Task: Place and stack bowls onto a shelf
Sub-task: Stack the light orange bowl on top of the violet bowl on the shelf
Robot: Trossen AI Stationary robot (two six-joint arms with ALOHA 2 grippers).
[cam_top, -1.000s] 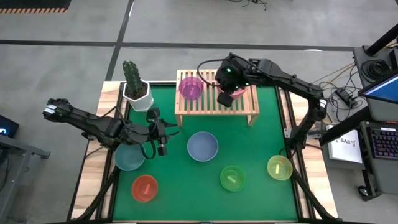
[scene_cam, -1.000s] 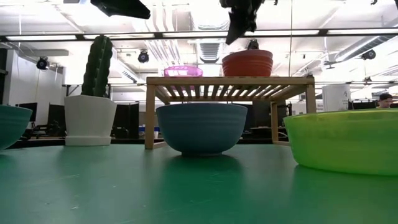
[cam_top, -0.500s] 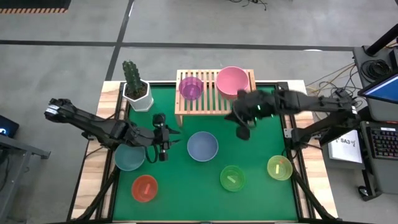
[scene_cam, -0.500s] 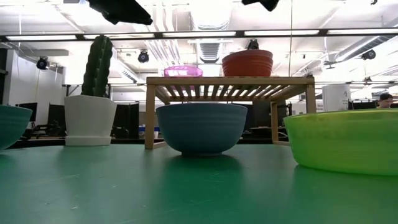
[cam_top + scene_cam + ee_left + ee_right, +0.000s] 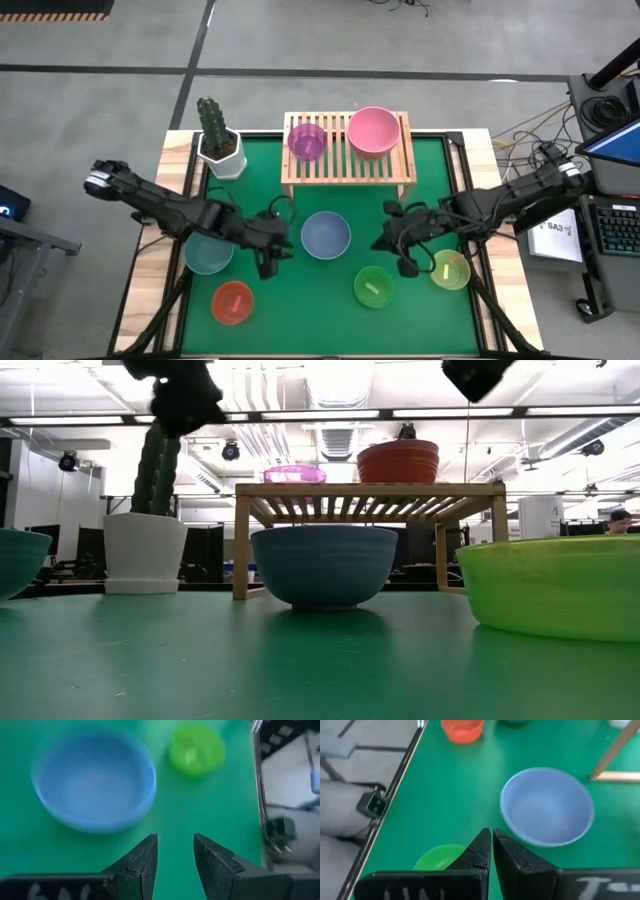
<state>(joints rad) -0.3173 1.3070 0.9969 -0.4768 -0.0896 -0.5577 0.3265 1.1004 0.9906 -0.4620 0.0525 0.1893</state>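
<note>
The light-wood shelf (image 5: 348,168) stands at the far side of the green mat. A purple bowl (image 5: 307,141) and a pink bowl (image 5: 373,131) rest on its slatted top. On the mat sit the blue bowl (image 5: 326,235), teal bowl (image 5: 207,253), red bowl (image 5: 232,302), green bowl (image 5: 374,286) and yellow-green bowl (image 5: 450,269). My left gripper (image 5: 271,262) hovers near-left of the blue bowl (image 5: 95,780), slightly open and empty. My right gripper (image 5: 403,262) hangs just beyond the green bowl, shut and empty; the blue bowl (image 5: 547,812) lies ahead of it.
A white pot with a green cactus (image 5: 218,135) stands at the far left corner beside the shelf. Open mat lies between the shelf's legs and the blue bowl, and along the near edge between the red and green bowls.
My right gripper has drawn back from over the pink bowl on the shelf and swept toward the near edge, ending well above the mat just beyond the green bowl; the pink bowl stays on the shelf. My left gripper has moved right and toward the near edge, closer to the blue bowl.
</note>
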